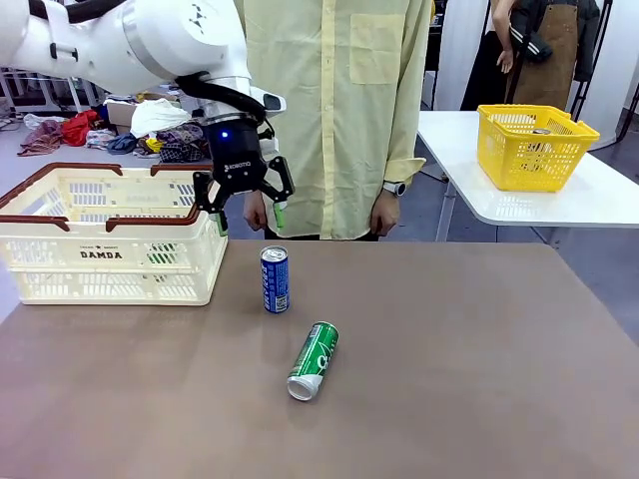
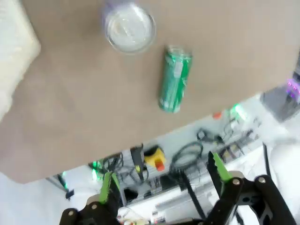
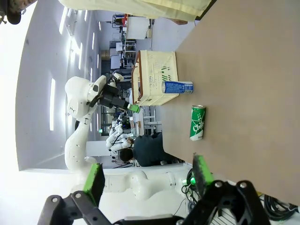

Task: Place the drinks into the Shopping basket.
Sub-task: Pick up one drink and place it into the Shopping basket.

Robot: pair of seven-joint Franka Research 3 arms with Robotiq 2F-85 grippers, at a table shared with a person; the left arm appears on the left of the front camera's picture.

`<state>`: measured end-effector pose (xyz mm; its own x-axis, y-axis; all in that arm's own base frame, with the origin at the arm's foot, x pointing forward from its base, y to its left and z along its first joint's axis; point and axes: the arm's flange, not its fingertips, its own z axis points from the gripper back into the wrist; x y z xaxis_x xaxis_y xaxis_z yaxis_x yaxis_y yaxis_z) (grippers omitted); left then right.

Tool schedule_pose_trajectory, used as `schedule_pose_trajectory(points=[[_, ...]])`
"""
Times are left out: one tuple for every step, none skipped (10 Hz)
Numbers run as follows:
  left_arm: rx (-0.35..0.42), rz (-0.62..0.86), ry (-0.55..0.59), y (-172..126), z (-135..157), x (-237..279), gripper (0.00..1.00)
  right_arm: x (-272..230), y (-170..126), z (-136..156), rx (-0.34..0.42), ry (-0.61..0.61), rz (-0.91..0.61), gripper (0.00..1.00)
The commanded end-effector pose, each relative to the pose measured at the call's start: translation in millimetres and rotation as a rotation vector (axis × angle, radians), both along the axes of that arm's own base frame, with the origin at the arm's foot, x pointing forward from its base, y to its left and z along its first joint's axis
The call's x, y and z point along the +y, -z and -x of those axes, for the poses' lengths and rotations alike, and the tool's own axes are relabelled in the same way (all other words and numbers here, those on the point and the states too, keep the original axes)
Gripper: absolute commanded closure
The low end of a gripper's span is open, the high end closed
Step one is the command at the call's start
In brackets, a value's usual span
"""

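A blue can (image 1: 275, 280) stands upright on the brown table, just right of the cream Shopping basket (image 1: 110, 261). A green can (image 1: 314, 360) lies on its side nearer the front. My left gripper (image 1: 246, 212) hangs open above the table, right of the basket and nearer the front than the blue can, holding nothing. In the left wrist view its open gripper (image 2: 164, 180) looks down on the blue can's silver top (image 2: 130, 29) and the green can (image 2: 174, 78). The right wrist view shows my right gripper (image 3: 147, 176) open and empty, with the green can (image 3: 198, 123), blue can (image 3: 177, 87) and basket (image 3: 154, 77) farther off.
A person in a pale yellow shirt (image 1: 334, 110) stands at the far edge, hands down. A yellow mesh basket (image 1: 533, 145) sits on a white side table (image 1: 519, 185) at the back right. The brown table (image 1: 469, 379) is bare to the right of the cans.
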<state>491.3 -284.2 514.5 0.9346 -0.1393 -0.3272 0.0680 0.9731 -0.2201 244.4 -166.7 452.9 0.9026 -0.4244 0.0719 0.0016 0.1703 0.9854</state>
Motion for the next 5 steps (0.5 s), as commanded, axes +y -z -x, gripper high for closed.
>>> schedule_pose_trajectory(points=[[-0.267, -0.125, -0.103, 21, 13, -20, 0.0, 0, -6, -2, 0.003, 0.01, -0.028, 0.0], [-0.388, -0.167, -0.125, 37, 5, -28, 0.0, 0, -6, -2, 0.003, 0.01, -0.028, 0.0], [-0.448, -0.17, -0.122, 51, -1, -33, 0.0, 0, -6, -2, 0.003, 0.01, -0.028, 0.0], [-0.489, -0.185, -0.136, 62, -5, -33, 0.0, 0, -6, -2, 0.003, 0.01, -0.028, 0.0], [-0.489, -0.182, -0.138, 70, -8, -34, 0.0, 0, -6, -2, 0.003, 0.01, -0.028, 0.0]])
